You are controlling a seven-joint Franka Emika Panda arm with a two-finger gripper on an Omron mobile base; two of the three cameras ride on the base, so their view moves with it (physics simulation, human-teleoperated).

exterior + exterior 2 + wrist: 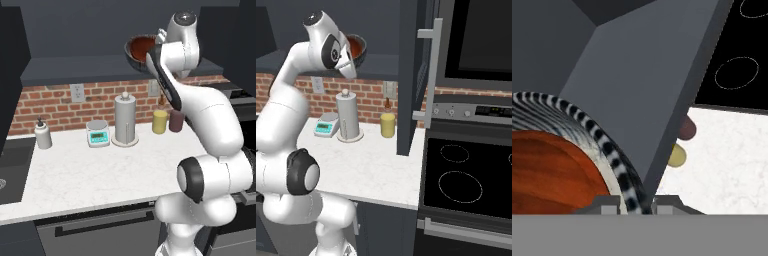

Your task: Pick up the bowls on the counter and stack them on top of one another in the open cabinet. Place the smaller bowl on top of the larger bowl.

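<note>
Over the cabinet (100, 67) shelf, bowls are stacked
Small bowl (547, 170) is nested in large bowl (614, 155), rim between the gripper (637, 202) tips; grip cannot be told

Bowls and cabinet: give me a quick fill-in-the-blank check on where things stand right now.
1. The smaller bowl sits inside the ____ bowl.
2. Both bowls are over the shelf of the open ____, above the counter.
3. On the counter, the yellow canister stands beside a ____ canister.
4. The paper towel holder stands just right of the small ____.

Missing words: larger; cabinet; maroon; scale
</note>
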